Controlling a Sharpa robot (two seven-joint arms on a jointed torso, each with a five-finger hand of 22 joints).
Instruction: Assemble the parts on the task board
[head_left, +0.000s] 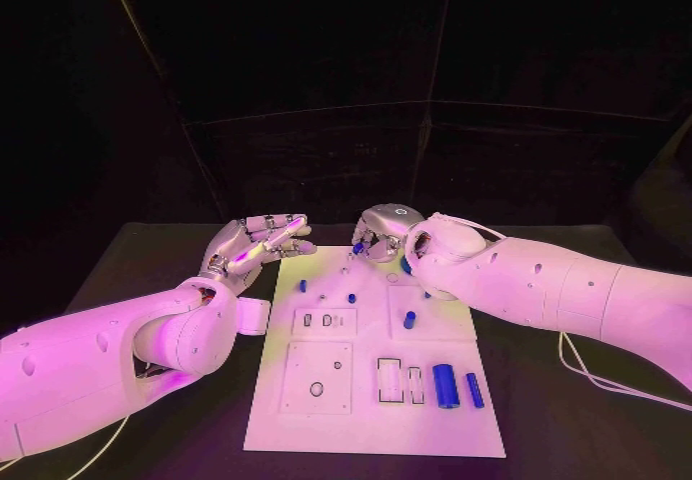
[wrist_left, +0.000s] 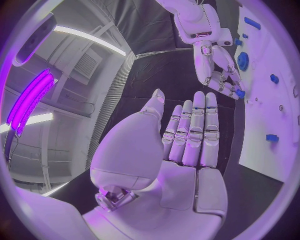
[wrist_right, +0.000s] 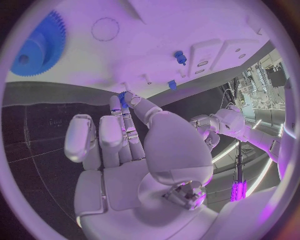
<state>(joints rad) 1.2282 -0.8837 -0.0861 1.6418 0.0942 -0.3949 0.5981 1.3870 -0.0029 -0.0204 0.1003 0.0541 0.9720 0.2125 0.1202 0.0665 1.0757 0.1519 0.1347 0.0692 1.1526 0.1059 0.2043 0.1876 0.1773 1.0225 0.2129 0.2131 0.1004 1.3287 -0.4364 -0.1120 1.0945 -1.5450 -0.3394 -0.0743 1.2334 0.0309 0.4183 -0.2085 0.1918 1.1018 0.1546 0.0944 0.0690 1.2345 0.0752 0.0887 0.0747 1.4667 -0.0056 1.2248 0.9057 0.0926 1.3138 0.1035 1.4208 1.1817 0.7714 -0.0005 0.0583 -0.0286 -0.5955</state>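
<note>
— Two hands up at the far end of the task board (head_left: 378, 420), yes? What is each doing?

— My right hand (head_left: 387, 232) hovers over the board's far edge. Its fingers (wrist_right: 125, 102) pinch a small blue part (head_left: 358, 247) at their tips. My left hand (head_left: 255, 247) hangs just beside the board's far left corner, over the black bench (head_left: 130, 270), fingers (wrist_left: 194, 130) straight, side by side, holding nothing.

— And the other parts?

— Several lie on the board. Small blue pegs (head_left: 352, 298) stand near the far end. A blue cylinder (head_left: 446, 386) and a thinner blue bar (head_left: 475, 390) lie side by side near the right edge. A blue gear (wrist_right: 39, 47) lies flat on the board too.
</note>
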